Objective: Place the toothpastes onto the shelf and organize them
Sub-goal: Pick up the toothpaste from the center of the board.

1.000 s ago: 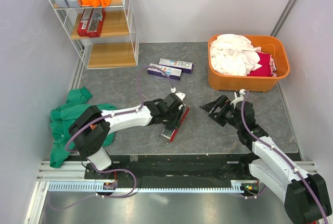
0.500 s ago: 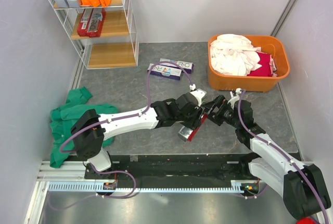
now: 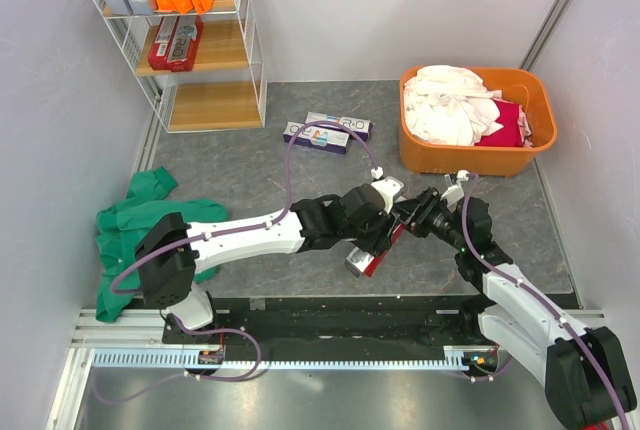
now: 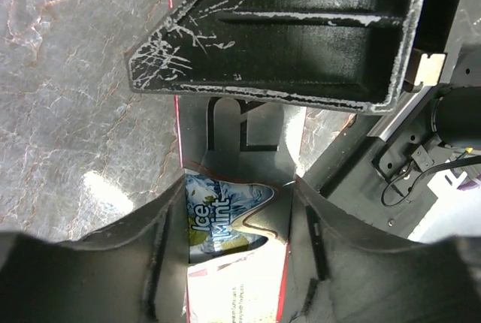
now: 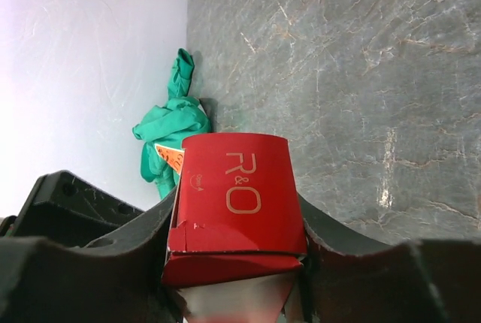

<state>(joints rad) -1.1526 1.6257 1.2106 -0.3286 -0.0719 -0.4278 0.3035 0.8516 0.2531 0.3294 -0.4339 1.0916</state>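
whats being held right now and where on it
The red toothpaste carton, by both tools at once: the left tool grips its long sides partway along, and the right tool clamps its red R&O end.

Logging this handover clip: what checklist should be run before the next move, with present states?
1. Left end effector gripping the red carton: ok.
2. Right end effector closed on the same carton: ok; its end sits between the fingers.
3. Free space beside the shelved red cartons on the middle board of the shelf: ok.
4. Bottom board bare: ok.
5. All cartons shelved: not ok; two white cartons lie on the table.
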